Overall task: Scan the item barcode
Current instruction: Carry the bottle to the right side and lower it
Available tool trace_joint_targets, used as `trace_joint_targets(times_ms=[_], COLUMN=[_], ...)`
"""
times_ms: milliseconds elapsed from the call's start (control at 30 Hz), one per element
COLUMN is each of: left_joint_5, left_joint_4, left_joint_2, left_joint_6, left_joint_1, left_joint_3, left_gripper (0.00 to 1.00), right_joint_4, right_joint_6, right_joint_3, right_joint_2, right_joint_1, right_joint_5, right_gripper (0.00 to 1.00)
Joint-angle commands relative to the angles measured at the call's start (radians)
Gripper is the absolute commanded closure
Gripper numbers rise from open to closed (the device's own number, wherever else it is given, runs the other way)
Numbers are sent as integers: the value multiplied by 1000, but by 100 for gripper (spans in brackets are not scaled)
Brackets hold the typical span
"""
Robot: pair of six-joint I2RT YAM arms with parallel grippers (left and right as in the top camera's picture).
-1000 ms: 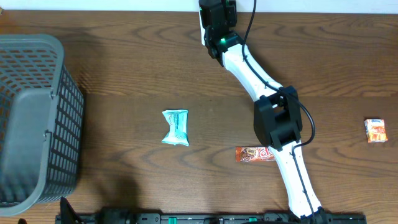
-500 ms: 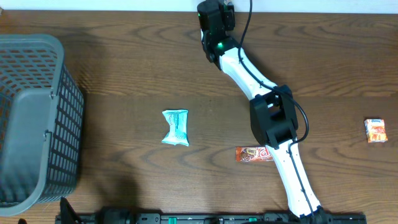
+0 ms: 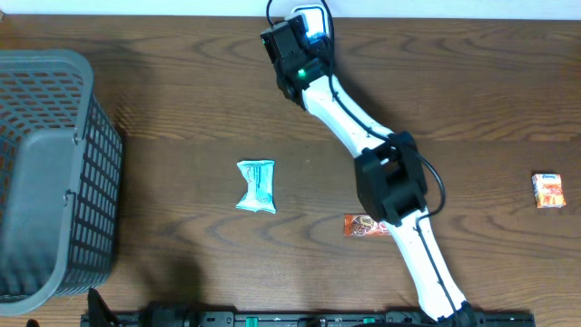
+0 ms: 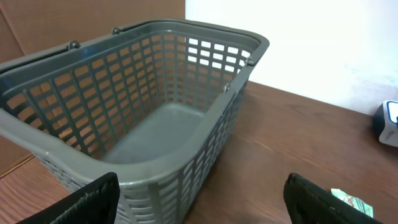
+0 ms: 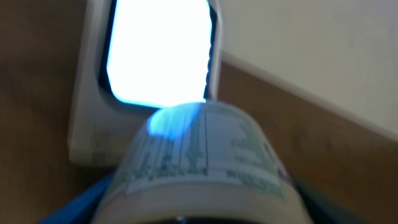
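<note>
Scanning time at the far edge of the table [image 3: 182, 91]

Closest in, the left end effector [image 4: 208, 205] has its fingers apart and holds nothing, right by the gray basket [image 4: 186, 28]. In the middle lie a brown snack bar [image 3: 363, 225], a teal packet [image 3: 256, 185] and an orange packet [image 3: 547, 191], all well apart. Far back, the right end effector [image 3: 289, 44] is clamped on the round item [image 5: 199, 155], just in front of the scanner [image 5: 158, 56] and its bright window. To scan well, I think it should turn the label until the barcode faces the window, then hold steady, close but not touching. The label's small print is too blurry to read.
</note>
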Motion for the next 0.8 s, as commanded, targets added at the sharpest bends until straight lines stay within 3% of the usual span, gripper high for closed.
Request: trace_joint_targets(times_ms=[0, 167, 400, 567, 767], left_joint_5=[1, 0, 1, 1, 1], left_joint_4=[5, 5, 5, 4, 4], left_joint_2=[2, 2, 2, 2, 2], left_joint_6=[-2, -2, -2, -2, -2], left_joint_1=[4, 4, 4, 4, 4], left_joint_3=[2, 2, 2, 2, 2], left_gripper=[16, 15, 15, 16, 16], right_joint_4=[-161, -474, -790, -828, -793], right_joint_6=[183, 423, 645, 650, 649], right_joint_3=[20, 20, 20, 13, 8], right_joint_2=[-210, -341, -403, -388, -357], right_joint_1=[-9, -45, -198, -384, -642], right_joint_5=[-52, -214, -254, -267, -393], right_gripper=[48, 43, 46, 37, 41])
